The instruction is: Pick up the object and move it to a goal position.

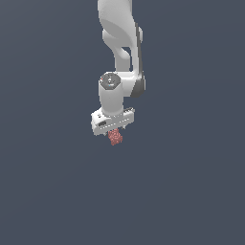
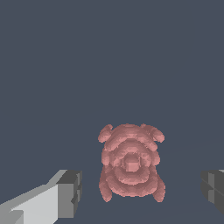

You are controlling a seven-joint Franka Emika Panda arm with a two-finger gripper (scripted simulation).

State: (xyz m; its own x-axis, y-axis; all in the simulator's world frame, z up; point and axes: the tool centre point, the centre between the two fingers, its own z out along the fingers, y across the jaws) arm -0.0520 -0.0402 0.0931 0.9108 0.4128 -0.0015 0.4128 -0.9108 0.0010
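So in the wrist view the object (image 2: pixel 130 168) sits right between the two dark finger pads (image 2: pixel 70 193), a knobbly reddish-pink lump with ridged, stepped layers and little nubs sticking out at its corners. The fingers are spread wide; there's a clear gap of bare floor on both sides of the lump, so nothing is pinching it. One pad is at about 8 o'clock from the lump, the other at roughly 4 o'clock, right at the edge of the frame.

In the exterior view the gripper (image 1: pixel 114 132) points straight down from the white arm (image 1: pixel 119 33), which comes in from 12 o'clock. The lump (image 1: pixel 115 138) pokes out just under the white hand, at about 6 o'clock from it. Can't tell from this angle whether it's resting on the floor or how far above it the fingertips are. Everything around it is plain dark grey-blue floor (image 1: pixel 191 191).
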